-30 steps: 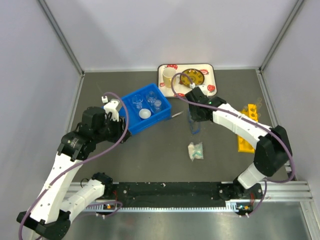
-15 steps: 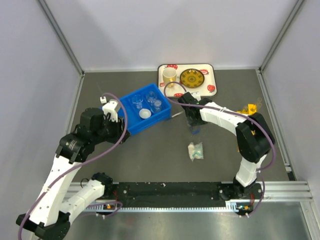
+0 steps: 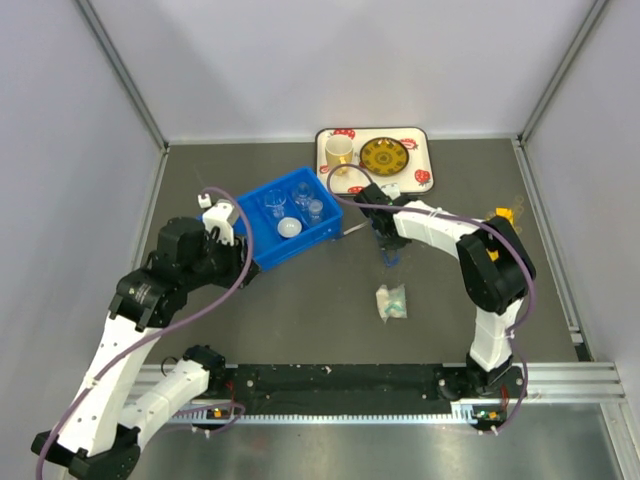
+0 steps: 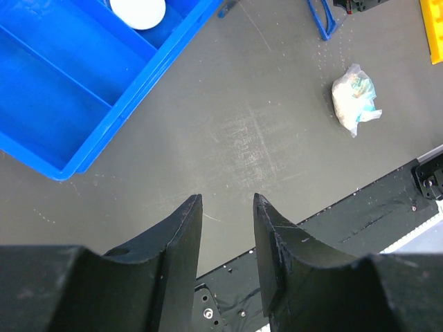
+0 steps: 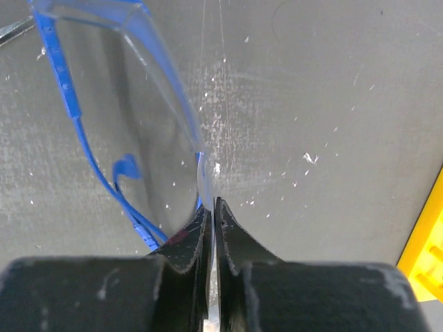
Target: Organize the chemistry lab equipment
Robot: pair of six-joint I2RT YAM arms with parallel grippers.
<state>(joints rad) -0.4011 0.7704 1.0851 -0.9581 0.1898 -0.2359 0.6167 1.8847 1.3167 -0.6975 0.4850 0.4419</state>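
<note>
- 2 arms, 2 tools.
- Left tool (image 4: 227,200): fingers apart with nothing between them, hanging over bare tabletop (image 3: 300,320) just near-left of the bin.
- 1 white-and-teal packet (image 3: 391,302) lies alone on the tabletop, well apart from both tools and nearer than the goggles.
- Right tool (image 5: 211,204): fingers together, pinching the edge of the clear lens.
- 1 pair of blue-rimmed goggles (image 3: 388,245) at mid-tabletop, right of the bin, caught in the right tool.
- 1 thin clear tube (image 3: 352,231) lies on the tabletop between the bin and the goggles.
- 1 blue bin (image 3: 300,243) with dividers, left of centre.
- In the bin: 3 small clear beakers (image 3: 303,192), as best I can count, and 1 white dome (image 3: 289,227) in a near compartment.
- 1 yellow rack (image 5: 423,256) on the right side, mostly hidden by the right arm in the top view.
- 1 patterned tray (image 3: 421,181) at the far edge.
- On the tray: 1 yellow mug (image 3: 339,151) and 1 round yellow plate (image 3: 385,156), side by side.
</note>
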